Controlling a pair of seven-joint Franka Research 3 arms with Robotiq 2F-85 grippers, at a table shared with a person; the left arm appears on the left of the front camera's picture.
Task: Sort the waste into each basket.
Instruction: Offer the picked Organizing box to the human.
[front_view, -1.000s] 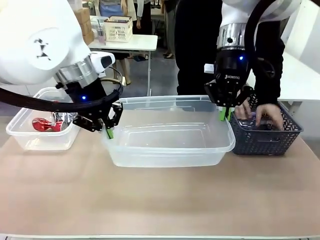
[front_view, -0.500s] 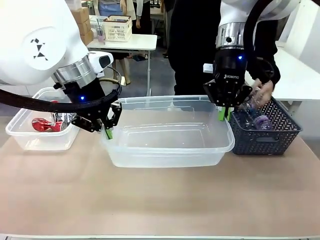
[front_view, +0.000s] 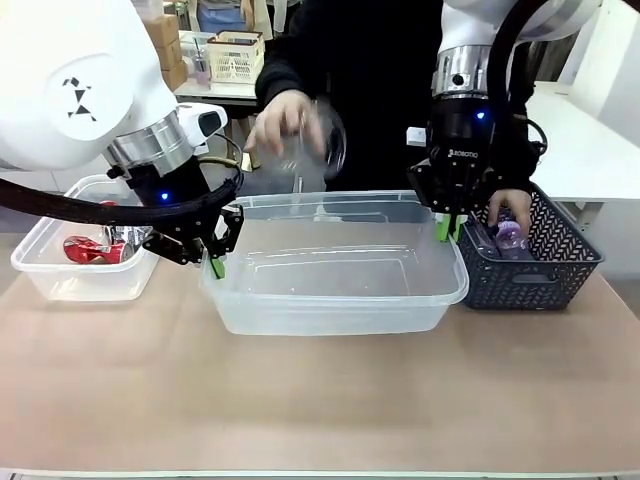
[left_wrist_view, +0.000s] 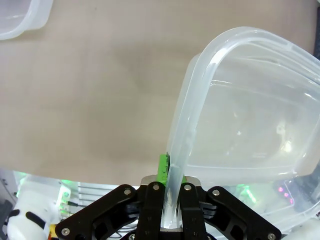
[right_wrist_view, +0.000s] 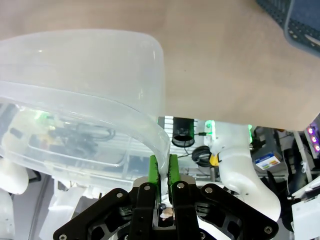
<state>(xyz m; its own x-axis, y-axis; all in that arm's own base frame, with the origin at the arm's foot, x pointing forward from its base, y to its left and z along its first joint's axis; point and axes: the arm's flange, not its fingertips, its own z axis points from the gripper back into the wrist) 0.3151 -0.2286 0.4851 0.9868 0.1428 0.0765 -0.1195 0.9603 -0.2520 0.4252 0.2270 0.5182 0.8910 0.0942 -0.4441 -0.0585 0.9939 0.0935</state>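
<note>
Front and wrist views of the sorting table. At the middle of the tabletop (front_view: 320, 400) we see the large clear tub (front_view: 330, 315), nothing lying in it, its long sides parallel to the near edge. The left gripper (front_view: 217, 262) is clamped on the rim of the tub's left end; in the left wrist view we find that rim (left_wrist_view: 200, 90) pinched between the green pads of the left gripper (left_wrist_view: 172, 165). The right gripper (front_view: 449, 228) is likewise closed on the rim at the tub's far right corner, and the right wrist view shows the tub wall (right_wrist_view: 75, 65) rising from between the fingers of the right gripper (right_wrist_view: 162, 167). Towards the left edge of the tabletop stands the small clear tub (front_view: 90, 285), which contains a crushed red can (front_view: 85, 249) and a silver can (front_view: 128, 236) just beside it. Near the right edge, touching the large tub, sits a dark mesh basket (front_view: 530, 285). One hand (front_view: 280, 120) of the person holds a clear bottle (front_view: 310, 150) in the air above the large tub's far rim; the other hand (front_view: 510, 205) reaches into the mesh basket, where a purple-capped bottle (front_view: 505, 237) lies.
</note>
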